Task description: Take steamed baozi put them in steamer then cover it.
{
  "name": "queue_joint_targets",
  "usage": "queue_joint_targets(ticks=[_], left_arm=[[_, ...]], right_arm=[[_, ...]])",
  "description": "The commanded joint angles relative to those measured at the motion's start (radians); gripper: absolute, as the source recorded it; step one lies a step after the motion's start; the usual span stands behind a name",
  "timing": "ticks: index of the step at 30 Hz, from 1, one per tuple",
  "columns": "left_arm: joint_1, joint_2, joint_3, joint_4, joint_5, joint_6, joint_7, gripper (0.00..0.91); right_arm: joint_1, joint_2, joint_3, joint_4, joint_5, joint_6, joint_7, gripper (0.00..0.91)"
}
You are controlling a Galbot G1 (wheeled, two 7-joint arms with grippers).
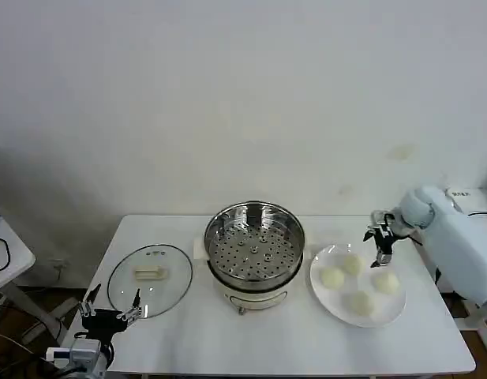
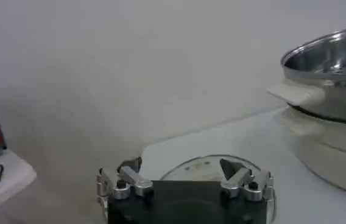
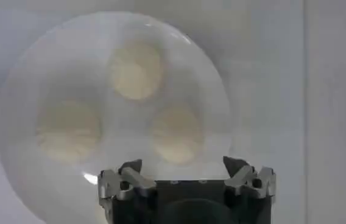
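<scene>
Nothing is loaded yet: the shiny round steel steamer mid-table sits empty, the creamy-white baozi lie on the white plate toward the right edge under the open, empty right gripper, and the clear glass cover rests near the left edge by the open left gripper.

the right gripper hangs above a round white plate, its fingers spread wide apart and holding nothing. four creamy steamed baozi sit on the plate, apart from each other.
</scene>
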Motion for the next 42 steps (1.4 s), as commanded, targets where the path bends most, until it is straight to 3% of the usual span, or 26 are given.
queue_joint_targets(ticks=[1,16,23,34,36,37,42], left_arm=[[0.000,0.000,-0.001,0.002,0.001,0.000,-0.002,0.907],[0.006,-0.004,0.000,0.002,0.007,-0.001,0.002,0.907],[0.006,-0.006,0.005,0.010,0.010,-0.003,-0.001,0.907],[0.009,-0.007,0.008,0.019,0.011,-0.005,-0.001,0.907],[0.010,-0.006,0.008,0.019,0.012,-0.005,-0.001,0.907],[0.010,-0.005,0.008,0.019,0.012,-0.005,-0.001,0.907],[0.008,-0.004,0.007,0.023,0.012,-0.005,-0.001,0.907]], right_arm=[[0.017,0.041,-0.012,-0.054,-0.032,0.018,-0.013,0.907],[-0.003,0.099,0.013,-0.128,-0.044,0.021,0.031,0.907],[-0.009,0.111,0.012,-0.151,-0.038,0.016,0.103,0.907],[-0.013,0.136,0.026,-0.186,-0.055,0.015,0.114,0.907],[-0.012,0.136,0.025,-0.191,-0.055,0.016,0.114,0.595],[-0.011,0.136,0.027,-0.192,-0.055,0.014,0.113,0.504],[-0.014,0.128,0.027,-0.188,-0.052,0.014,0.109,0.433]])
